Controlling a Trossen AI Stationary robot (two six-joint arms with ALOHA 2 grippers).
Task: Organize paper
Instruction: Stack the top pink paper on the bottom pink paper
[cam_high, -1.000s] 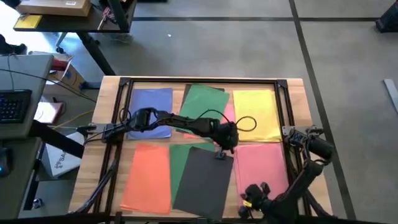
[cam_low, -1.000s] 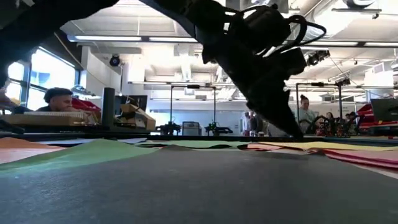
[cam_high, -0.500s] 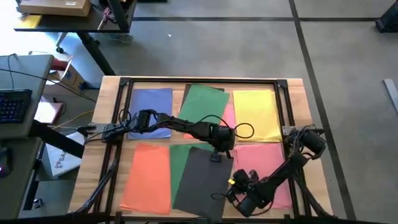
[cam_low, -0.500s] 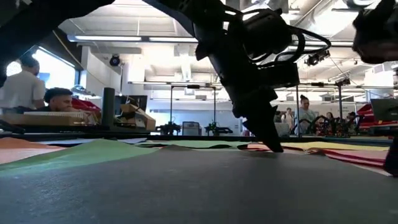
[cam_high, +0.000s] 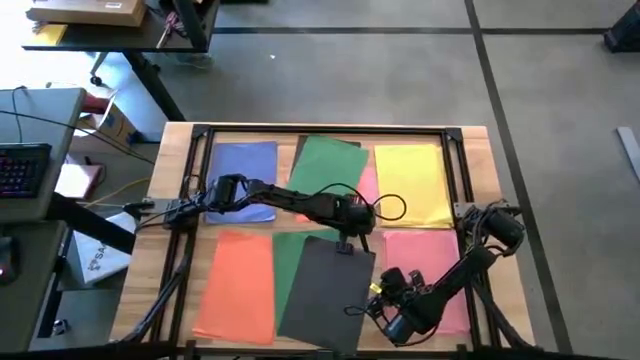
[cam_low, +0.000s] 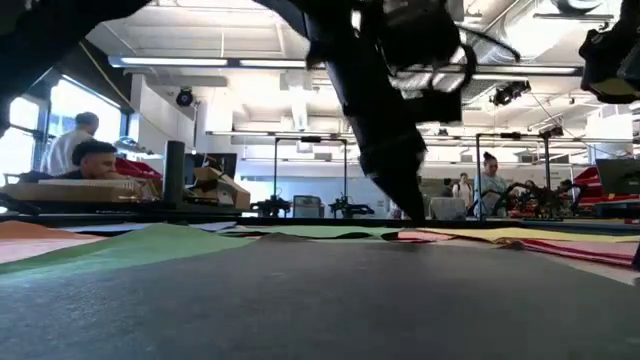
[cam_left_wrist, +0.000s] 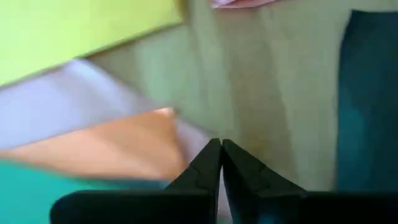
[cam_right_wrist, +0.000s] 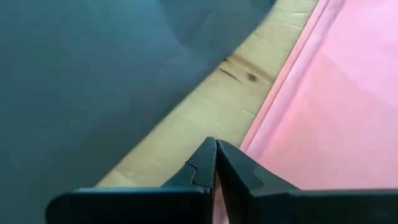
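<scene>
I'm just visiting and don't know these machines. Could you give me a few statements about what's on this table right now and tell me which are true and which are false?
1. The left gripper is over the middle of the table. True.
2. Its fingers are spread wide. False: they are closed together.
3. The yellow paper lies at the front edge. False: it lies in the far row.
4. The right gripper is between the dark grey paper and the pink paper. True.
</scene>
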